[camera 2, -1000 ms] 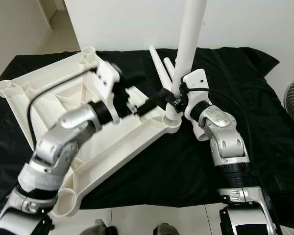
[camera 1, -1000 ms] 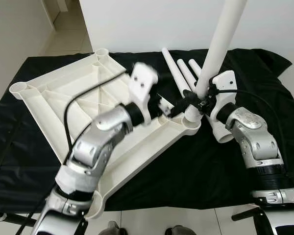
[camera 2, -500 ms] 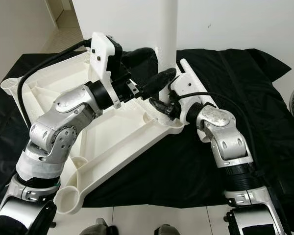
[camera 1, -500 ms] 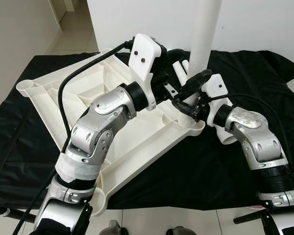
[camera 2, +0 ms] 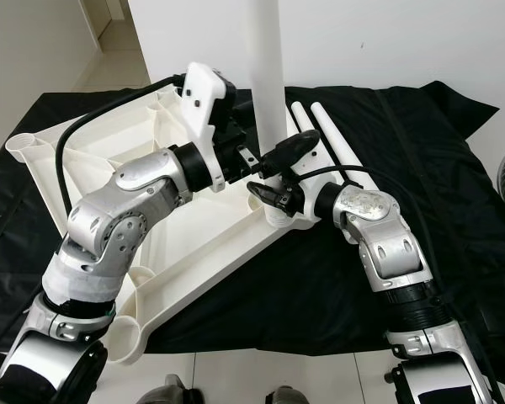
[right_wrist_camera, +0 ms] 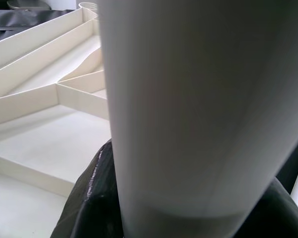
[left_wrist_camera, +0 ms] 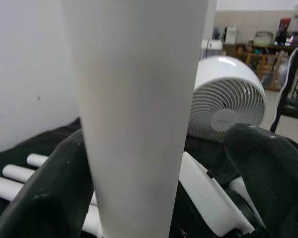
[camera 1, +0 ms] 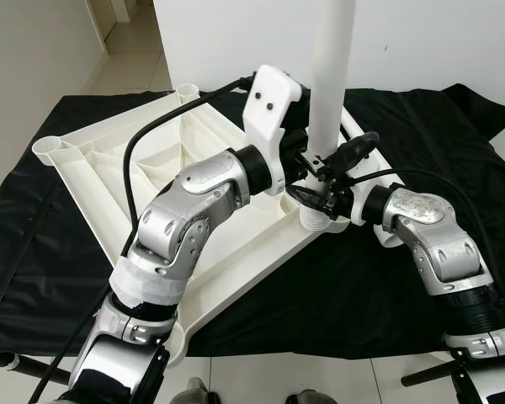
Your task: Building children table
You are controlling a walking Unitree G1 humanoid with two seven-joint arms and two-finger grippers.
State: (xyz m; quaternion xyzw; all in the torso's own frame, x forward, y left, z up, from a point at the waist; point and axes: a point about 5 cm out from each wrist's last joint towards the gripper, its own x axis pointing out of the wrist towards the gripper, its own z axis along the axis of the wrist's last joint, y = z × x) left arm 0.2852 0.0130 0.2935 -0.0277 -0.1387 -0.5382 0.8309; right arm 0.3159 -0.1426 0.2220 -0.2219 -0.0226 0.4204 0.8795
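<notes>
Leg seating at corner socket

With the left gripper point(camera 1: 307, 160) open around it, the right gripper point(camera 1: 332, 181) clamped the upright table leg point(camera 1: 328, 76), held over a corner of the inverted tabletop point(camera 1: 109, 168). Uneven pressure could tilt the leg, jamming it or levering the socket.

A black cloth point(camera 1: 59, 244) is covering the low support and is draping over its near edge toward the pale tiled floor point(camera 1: 261, 379). An upside-down white ribbed plastic tabletop point(camera 1: 109, 172) with round corner sockets is lying directly on the cloth, taking up the robot's left half. Loose white plastic leg tubes point(camera 2: 337, 143) are lying side by side on the cloth, beyond the tabletop's right corner.
</notes>
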